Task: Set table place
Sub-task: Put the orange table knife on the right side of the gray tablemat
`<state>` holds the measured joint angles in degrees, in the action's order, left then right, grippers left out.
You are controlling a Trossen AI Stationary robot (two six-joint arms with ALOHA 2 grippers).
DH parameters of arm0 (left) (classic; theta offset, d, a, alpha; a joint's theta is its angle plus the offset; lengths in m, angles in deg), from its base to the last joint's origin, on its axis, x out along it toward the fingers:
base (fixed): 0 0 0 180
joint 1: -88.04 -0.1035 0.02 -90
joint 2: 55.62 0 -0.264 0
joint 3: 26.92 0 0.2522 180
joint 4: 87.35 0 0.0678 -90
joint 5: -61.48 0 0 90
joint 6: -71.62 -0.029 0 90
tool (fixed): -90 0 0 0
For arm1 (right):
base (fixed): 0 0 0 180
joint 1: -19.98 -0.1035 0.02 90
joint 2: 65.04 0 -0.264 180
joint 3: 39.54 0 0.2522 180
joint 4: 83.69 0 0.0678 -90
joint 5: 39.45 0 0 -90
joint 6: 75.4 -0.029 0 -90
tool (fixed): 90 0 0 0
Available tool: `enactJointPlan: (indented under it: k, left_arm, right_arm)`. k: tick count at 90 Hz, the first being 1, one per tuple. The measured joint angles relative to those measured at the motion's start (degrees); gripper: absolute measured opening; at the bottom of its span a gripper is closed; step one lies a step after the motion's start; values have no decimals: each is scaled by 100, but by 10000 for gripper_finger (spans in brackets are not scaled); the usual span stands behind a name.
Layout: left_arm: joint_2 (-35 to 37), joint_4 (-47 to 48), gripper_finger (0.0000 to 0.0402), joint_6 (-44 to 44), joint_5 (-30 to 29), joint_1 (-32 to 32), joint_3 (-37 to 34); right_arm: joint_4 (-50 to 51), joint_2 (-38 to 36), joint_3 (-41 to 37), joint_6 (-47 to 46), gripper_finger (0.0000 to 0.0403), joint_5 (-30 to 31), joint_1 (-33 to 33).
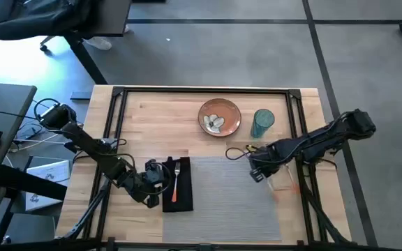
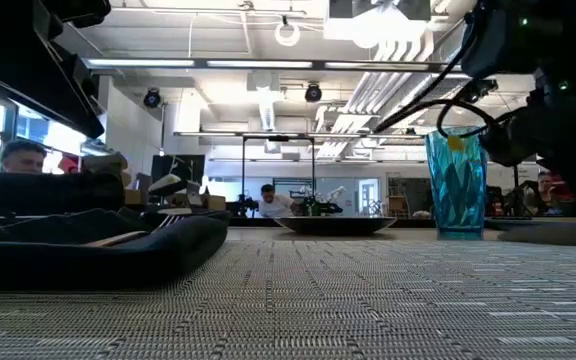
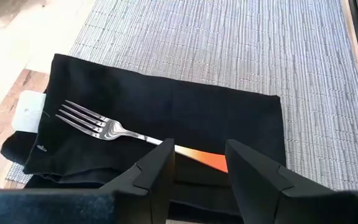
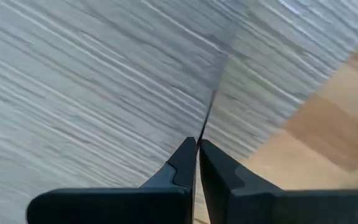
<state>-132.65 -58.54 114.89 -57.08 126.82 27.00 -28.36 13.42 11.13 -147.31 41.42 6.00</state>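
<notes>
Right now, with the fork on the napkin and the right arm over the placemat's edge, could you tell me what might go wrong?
The left gripper straddles the fork handle with open fingers; pulling away carelessly could drag the fork or bunch the black napkin.

The right gripper is shut on a thin item, seemingly a utensil, over the placemat edge. A tilted release might leave it half on the table.

The blue glass stands close behind the right arm; a backward swing could tip it.

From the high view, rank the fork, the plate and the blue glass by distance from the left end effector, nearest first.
1. Fork: on the napkin, right beside the left end effector.
2. Plate: at the table's far side, middle.
3. Blue glass: right of the plate.
</notes>
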Motion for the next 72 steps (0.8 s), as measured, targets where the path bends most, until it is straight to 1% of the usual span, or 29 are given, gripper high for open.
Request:
enactJointPlan:
  k: [17, 37, 51, 60, 72]
  left_arm:
    - [0, 0, 129, 0, -4, 0, 0]
    - [0, 1, 129, 1, -7, -2, 0]
    - [0, -2, 129, 2, -11, -2, 0]
    - [0, -2, 129, 2, -13, -2, 0]
    - [0, -7, 129, 2, -20, -3, 0]
  right_arm:
    - [-577, -2, 2, -287, 0, -55, -107]
    - [-653, 137, 7, -397, 0, 21, -113]
    - [-909, 394, 7, -177, 0, 32, -115]
    - [-936, 415, 9, -13, 1, 72, -116]
    - [-946, 356, 11, 157, 16, 110, -118]
